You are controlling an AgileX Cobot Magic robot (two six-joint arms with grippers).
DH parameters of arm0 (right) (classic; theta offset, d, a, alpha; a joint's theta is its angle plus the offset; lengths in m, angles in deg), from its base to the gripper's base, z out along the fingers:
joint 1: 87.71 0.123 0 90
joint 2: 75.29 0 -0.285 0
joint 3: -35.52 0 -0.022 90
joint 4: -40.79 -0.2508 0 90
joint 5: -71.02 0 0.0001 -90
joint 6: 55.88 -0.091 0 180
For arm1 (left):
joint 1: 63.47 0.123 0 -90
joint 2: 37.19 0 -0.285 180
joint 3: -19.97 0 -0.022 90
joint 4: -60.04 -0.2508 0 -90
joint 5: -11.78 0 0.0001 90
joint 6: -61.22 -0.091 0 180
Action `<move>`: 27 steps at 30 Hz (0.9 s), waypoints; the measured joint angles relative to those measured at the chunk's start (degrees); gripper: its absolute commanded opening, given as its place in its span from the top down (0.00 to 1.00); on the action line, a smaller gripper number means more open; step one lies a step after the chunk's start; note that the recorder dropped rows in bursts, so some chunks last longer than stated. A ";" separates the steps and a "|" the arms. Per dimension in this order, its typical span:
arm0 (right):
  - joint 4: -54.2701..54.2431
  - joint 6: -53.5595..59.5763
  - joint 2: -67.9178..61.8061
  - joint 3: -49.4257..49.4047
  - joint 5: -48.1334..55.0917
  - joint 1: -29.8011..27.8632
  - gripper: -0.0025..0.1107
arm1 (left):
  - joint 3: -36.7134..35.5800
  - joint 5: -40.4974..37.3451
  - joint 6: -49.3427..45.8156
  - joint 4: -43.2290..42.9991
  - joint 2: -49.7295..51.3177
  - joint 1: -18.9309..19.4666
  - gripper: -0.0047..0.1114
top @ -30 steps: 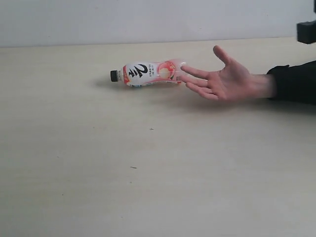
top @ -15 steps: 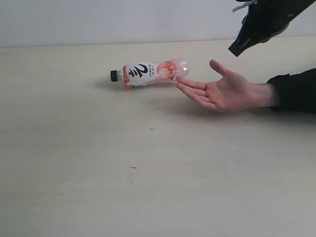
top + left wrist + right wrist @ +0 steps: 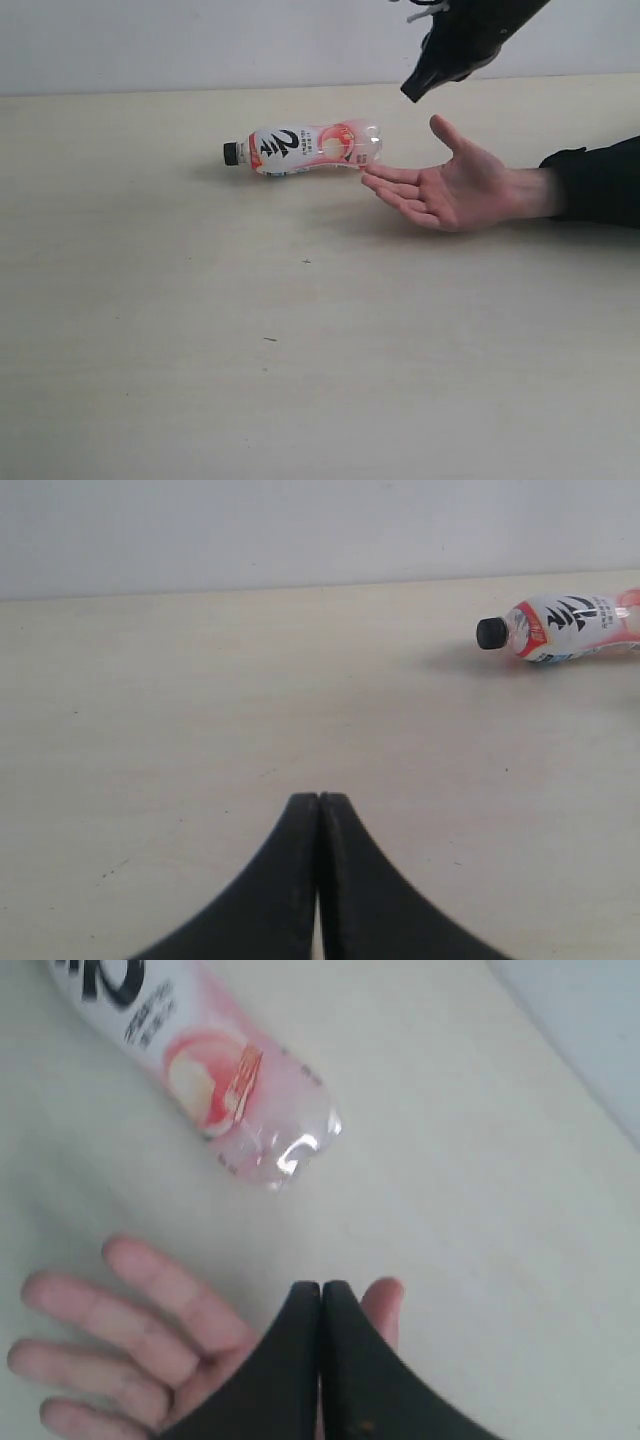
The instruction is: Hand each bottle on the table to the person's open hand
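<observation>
Closed, empty — left claw (image 3: 318,810), right claw (image 3: 321,1295) over open hand (image 3: 455,185); bottle (image 3: 305,148) lies nearby.

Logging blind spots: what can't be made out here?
- Exterior: right arm cut by the top edge; only right gripper tip shows.
- Left wrist: bottle base cut by the edge.
- Right wrist: bottle cap out of frame; gripper hides part of the hand.
- Small print on the label: too small everywhere.
</observation>
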 measured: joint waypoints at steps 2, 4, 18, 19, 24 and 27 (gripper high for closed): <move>-1.16 -2.71 0.00 0.10 -2.20 0.00 0.95 | 0.00 0.00 0.00 0.00 0.00 0.00 0.94; -1.57 -3.22 0.00 0.12 -3.02 0.12 0.92 | 0.00 0.00 0.00 0.00 0.00 0.00 0.94; 3.36 -5.25 -5.73 12.25 -1.83 5.09 0.74 | 0.00 0.00 0.00 0.00 0.00 0.00 0.94; 3.36 -6.81 -5.73 12.48 -1.44 5.09 0.69 | 0.00 0.00 0.00 0.00 0.00 0.00 0.94; 5.17 -0.89 -5.87 12.48 1.07 5.09 0.45 | 0.00 0.00 0.00 0.00 0.00 0.00 0.94; 5.51 6.88 -6.42 12.48 0.86 5.09 0.46 | 0.00 0.00 0.00 0.00 0.00 0.00 0.94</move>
